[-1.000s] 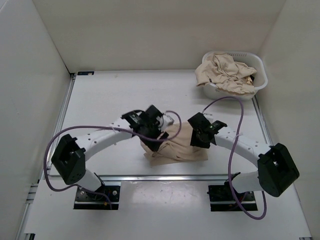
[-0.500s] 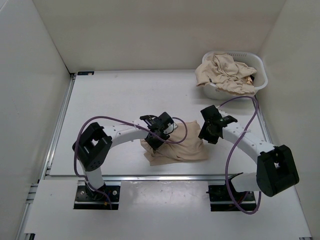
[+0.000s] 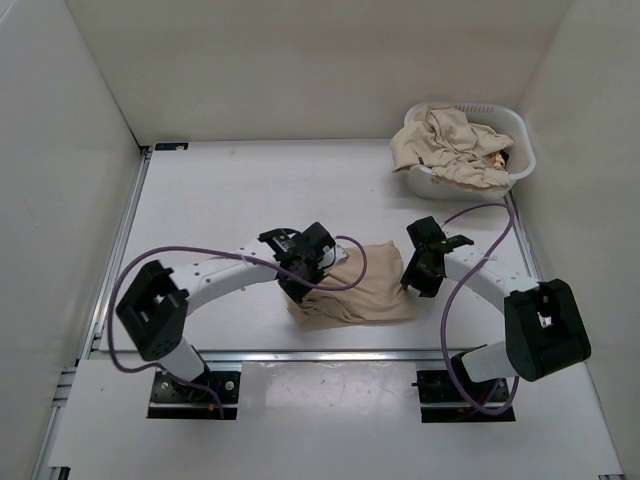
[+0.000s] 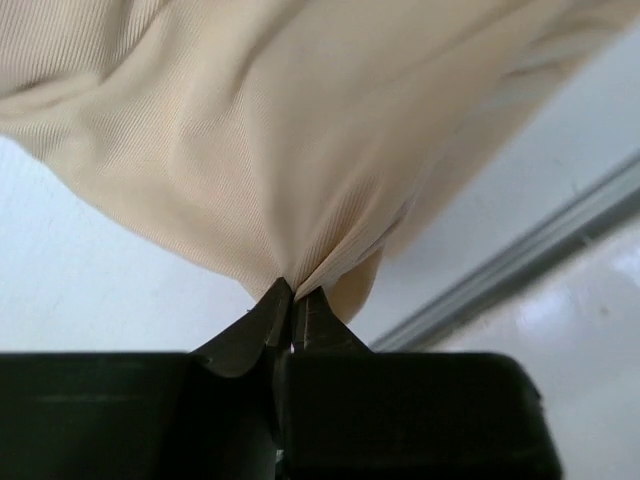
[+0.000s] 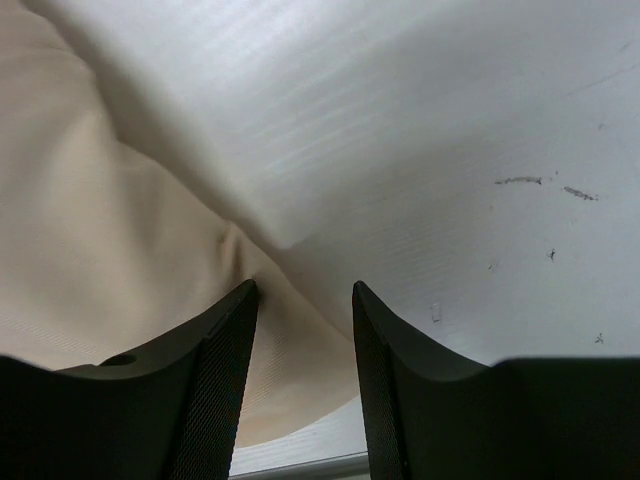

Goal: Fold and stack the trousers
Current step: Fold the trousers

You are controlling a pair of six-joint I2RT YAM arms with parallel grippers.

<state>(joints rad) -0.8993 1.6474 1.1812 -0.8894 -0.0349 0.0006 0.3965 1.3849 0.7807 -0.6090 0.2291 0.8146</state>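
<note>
The trousers (image 4: 250,150) are thin, matt beige cloth with a fine rib, soft and creased. My left fingers (image 4: 245,338) are matt black, and so are my right fingers (image 5: 215,395), those with a fine cross-hatched face. The table (image 5: 480,120) is smooth white with a dull sheen and a few scuffs; the basket (image 3: 524,143) looks like white plastic.

Table (image 3: 230,200): white, flat, walled on three sides.
Lower centre: beige trousers (image 3: 375,295), a rumpled folded heap lying on it.
Upper right: white laundry basket (image 3: 500,108), heaped with beige cloth.
</note>
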